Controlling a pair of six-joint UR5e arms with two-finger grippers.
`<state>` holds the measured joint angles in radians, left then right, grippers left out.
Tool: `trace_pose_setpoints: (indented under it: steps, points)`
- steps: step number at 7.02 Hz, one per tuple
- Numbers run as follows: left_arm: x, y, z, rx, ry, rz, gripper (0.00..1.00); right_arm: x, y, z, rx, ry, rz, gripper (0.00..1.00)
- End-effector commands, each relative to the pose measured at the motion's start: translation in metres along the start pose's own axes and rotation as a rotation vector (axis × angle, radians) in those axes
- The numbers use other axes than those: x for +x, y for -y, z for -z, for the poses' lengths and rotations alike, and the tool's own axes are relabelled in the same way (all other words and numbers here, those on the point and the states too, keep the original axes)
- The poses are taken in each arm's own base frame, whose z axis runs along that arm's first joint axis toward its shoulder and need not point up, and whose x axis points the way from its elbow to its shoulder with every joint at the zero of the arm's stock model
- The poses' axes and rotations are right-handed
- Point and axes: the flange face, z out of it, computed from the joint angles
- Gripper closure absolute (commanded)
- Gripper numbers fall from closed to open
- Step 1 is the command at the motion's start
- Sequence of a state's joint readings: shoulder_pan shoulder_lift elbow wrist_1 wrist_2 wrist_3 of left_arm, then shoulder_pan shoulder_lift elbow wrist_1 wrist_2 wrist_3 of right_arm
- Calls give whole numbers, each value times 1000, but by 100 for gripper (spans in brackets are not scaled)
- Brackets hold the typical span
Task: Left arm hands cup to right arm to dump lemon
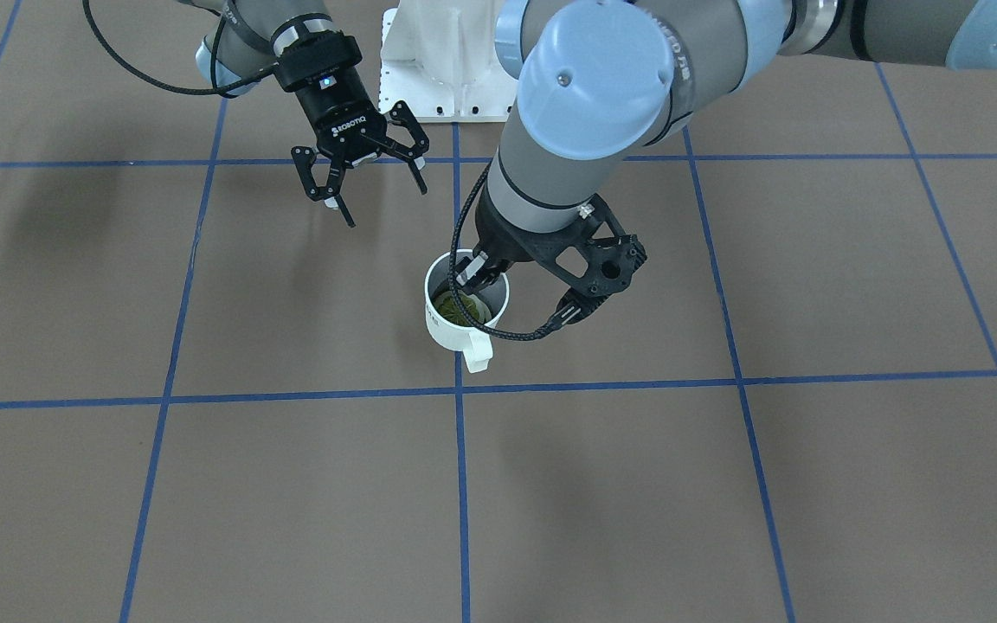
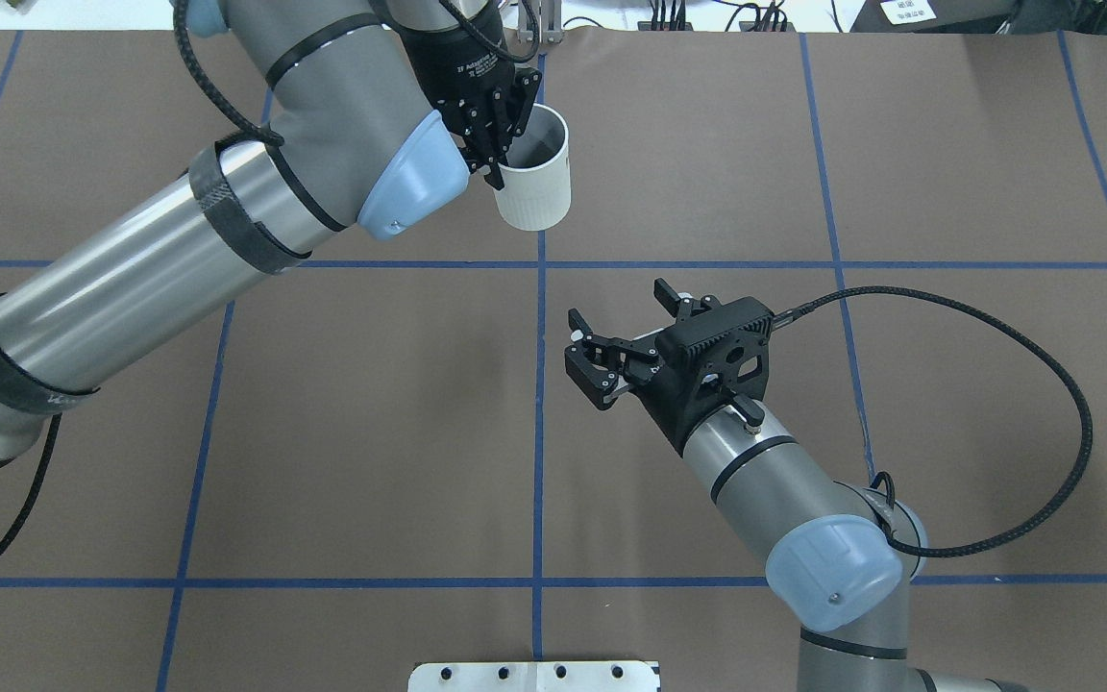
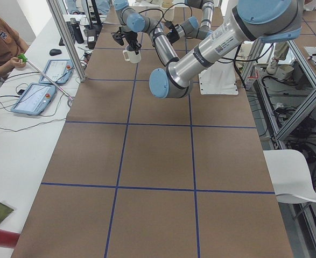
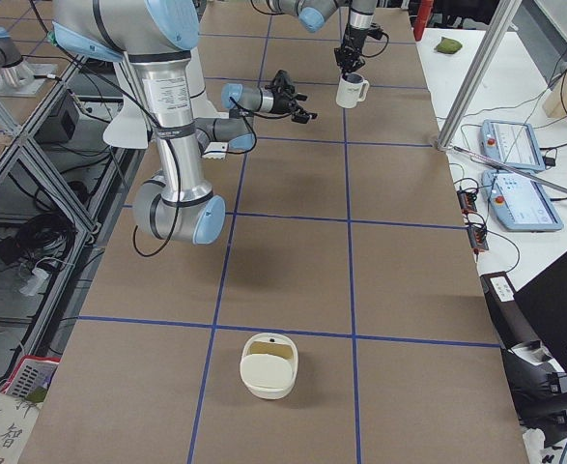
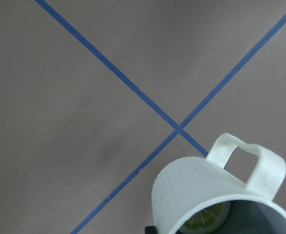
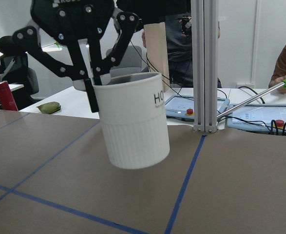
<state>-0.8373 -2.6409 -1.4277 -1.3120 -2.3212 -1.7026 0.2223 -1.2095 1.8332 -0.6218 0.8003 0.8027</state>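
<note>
My left gripper (image 2: 499, 144) is shut on the rim of the white cup (image 2: 536, 183), with one finger inside and one outside. It holds the cup tilted above the table, as the right wrist view shows (image 6: 133, 122). The cup's squared handle (image 5: 247, 161) points away from the robot. The yellow-green lemon (image 1: 459, 309) lies inside the cup and also shows in the left wrist view (image 5: 206, 222). My right gripper (image 2: 617, 308) is open and empty. It points at the cup from a short way off, nearer the robot.
The robot's white base plate (image 2: 534, 676) is at the table's near edge. A cream container (image 4: 269, 365) stands far down the table on my right. An aluminium post (image 4: 476, 77) and tablets (image 4: 520, 198) stand on the operators' side.
</note>
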Motion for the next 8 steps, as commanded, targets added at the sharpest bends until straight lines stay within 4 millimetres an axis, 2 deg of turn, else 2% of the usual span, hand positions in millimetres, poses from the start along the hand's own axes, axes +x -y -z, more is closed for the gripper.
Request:
trace_pose_setpoints:
  steps: [1,2,4,8]
  points:
    - [4,-19,-5,-3,0,7,100,-8,-15,-20,18,-49,27,1]
    - [5,-27,-6,-8,2,12,100,-14,-19,-29,35,-73,31,1]
    - [7,-53,-16,-29,11,12,100,-14,-15,-32,45,-79,26,1]
    - [4,-68,-29,-43,27,3,100,-3,1,-44,72,-103,25,1]
